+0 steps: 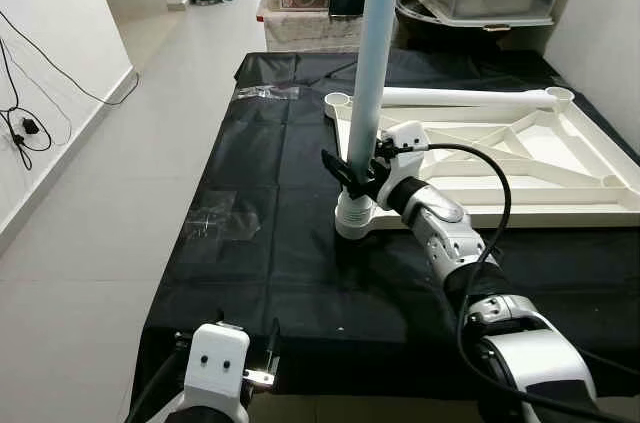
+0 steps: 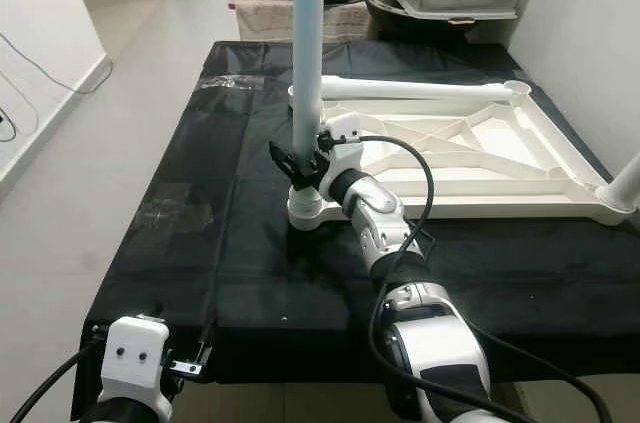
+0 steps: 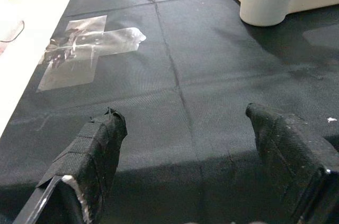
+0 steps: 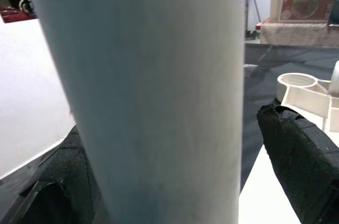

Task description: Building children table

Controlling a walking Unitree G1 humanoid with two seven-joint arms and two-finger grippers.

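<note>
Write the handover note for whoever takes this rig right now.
Right pincer: open around the upright pale blue leg, low down, just above the near-left corner socket of the upside-down white tabletop.
Left pincer: open, holding nothing, hovering over the black cloth at the near edge.
Done: that leg stands in its socket; whether fully seated cannot be told.
Left: a white leg lies along the tabletop's far side; the far-left socket and far-right socket are open.
</note>
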